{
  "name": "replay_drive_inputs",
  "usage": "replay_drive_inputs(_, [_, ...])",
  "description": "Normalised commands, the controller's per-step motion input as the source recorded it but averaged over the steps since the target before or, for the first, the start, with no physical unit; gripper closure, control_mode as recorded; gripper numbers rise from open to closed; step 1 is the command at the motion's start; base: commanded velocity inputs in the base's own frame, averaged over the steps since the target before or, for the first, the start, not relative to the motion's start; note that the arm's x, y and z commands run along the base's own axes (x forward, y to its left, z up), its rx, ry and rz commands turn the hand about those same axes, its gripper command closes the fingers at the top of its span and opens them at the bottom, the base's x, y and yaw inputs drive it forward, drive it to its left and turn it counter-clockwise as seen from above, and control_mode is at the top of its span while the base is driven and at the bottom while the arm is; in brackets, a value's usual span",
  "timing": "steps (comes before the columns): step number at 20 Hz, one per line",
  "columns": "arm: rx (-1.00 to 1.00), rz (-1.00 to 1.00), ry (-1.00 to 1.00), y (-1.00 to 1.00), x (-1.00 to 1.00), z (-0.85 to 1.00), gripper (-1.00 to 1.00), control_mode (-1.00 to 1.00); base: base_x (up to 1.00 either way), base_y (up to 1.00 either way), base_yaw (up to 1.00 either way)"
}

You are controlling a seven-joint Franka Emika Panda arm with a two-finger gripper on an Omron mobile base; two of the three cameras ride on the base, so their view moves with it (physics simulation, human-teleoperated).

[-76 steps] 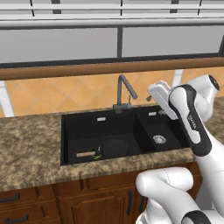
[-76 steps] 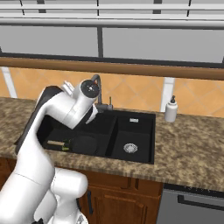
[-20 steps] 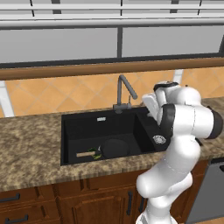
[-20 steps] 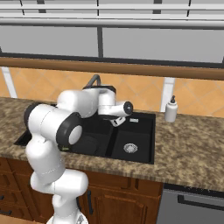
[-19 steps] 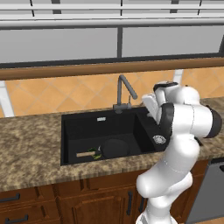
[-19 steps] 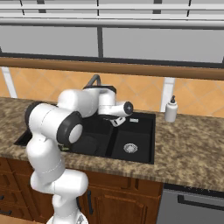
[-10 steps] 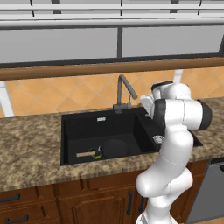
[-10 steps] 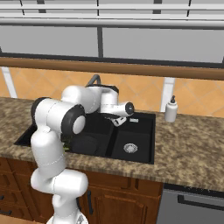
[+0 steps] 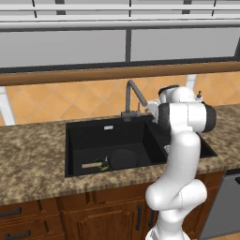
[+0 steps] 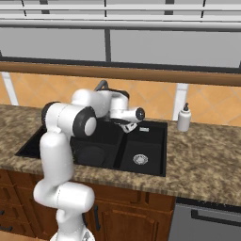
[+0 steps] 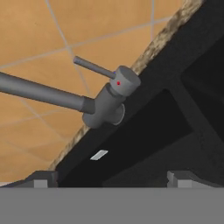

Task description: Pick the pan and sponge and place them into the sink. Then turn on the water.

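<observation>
Gripper (image 10: 128, 123) spread wide, holding nothing | faucet (image 11: 107, 103) lay just ahead, apart | lever (image 11: 93, 67) stood upright from its cap | pan (image 9: 123, 158) and sponge (image 9: 101, 164) sat in sink (image 9: 75, 136)

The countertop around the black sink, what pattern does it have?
The countertop is mottled brown and tan speckled stone, like granite, clearest in the left base view.

The arm is raised from its base and bent sharply at the elbow; the forearm is extended forward with the wrist angled downward; the tool (image 10: 126, 126) is held with its jaws spread wide, nothing gripped between them.
</observation>
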Motion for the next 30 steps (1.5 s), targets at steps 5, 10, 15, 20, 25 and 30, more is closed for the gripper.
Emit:
replay_drive_inputs(5, [0.0, 0.0, -0.02, 0.09, 0.28, -0.24, -1.0, -1.0, 0.0, 0.0, 0.0])
replay_drive_inputs(10, [0.0, 0.01, -0.07, 0.09, 0.13, -0.16, -1.0, -1.0, 0.0, 0.0, 0.0])
replay_drive_inputs(15, [0.0, 0.05, -0.06, 0.04, 0.17, -0.03, -1.0, -1.0, 0.0, 0.0, 0.0])
replay_drive_inputs(20, [0.0, 0.04, -0.02, 0.02, 0.15, 0.0, -1.0, -1.0, 0.0, 0.0, 0.0])
replay_drive_inputs(25, [0.0, 0.02, 0.0, 0.0, 0.26, 0.0, -1.0, -1.0, 0.0, 0.0, 0.0])
replay_drive_inputs(30, [0.0, 0.03, 0.0, 0.0, 0.27, 0.0, -1.0, -1.0, 0.0, 0.0, 0.0])
